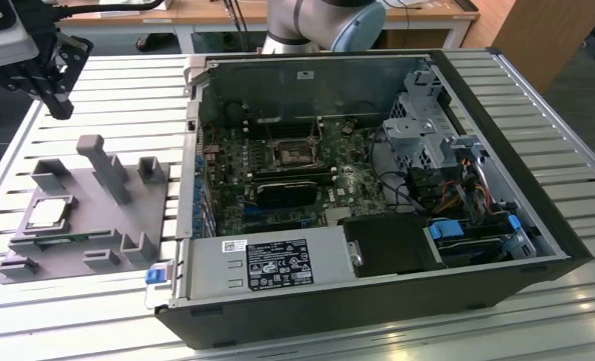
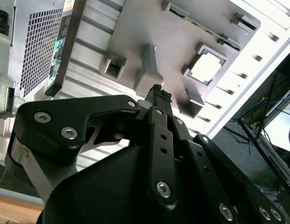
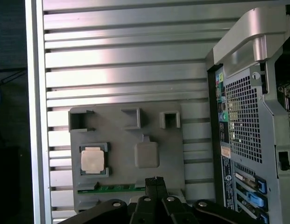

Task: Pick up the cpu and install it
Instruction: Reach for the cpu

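The cpu (image 1: 48,213) lies flat in a square recess of the grey holder block (image 1: 92,226), its silver top facing up. In both wrist views it shines pale: cpu (image 3: 93,160), cpu (image 2: 205,68). My gripper (image 1: 62,107) hangs high over the table at the exterior view's far left, well above the holder and apart from the cpu. In both wrist views its black fingertips are pressed together with nothing between them: gripper (image 3: 155,181), gripper (image 2: 159,94). The black-framed socket (image 1: 292,153) sits on the green motherboard inside the open computer case (image 1: 538,218).
The holder block (image 3: 154,126) has upright posts, the tallest post (image 1: 104,165) near its middle. A green memory stick (image 3: 112,188) lies along one edge. The case's rear panel (image 3: 243,116) stands close beside the holder. The slatted aluminium table (image 1: 107,83) surrounds them.
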Robot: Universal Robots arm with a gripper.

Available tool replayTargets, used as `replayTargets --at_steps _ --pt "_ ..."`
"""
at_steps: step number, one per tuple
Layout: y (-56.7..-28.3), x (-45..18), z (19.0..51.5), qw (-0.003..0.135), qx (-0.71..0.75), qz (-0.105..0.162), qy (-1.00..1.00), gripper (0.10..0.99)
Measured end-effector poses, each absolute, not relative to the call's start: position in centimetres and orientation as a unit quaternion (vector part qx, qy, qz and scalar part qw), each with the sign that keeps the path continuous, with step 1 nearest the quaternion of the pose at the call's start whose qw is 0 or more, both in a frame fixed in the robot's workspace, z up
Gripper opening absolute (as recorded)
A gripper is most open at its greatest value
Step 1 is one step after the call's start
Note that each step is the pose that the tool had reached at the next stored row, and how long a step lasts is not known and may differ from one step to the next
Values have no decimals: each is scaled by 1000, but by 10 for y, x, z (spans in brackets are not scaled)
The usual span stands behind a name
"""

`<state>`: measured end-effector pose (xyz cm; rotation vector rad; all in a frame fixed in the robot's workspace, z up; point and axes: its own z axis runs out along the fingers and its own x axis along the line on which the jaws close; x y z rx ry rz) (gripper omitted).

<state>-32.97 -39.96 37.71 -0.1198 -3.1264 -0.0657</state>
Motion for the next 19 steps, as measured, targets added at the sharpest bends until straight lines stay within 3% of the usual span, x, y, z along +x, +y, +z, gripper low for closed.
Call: replayTargets --at_steps 19 --pt "-402 -384 370 16 -39 -21 -999 106"
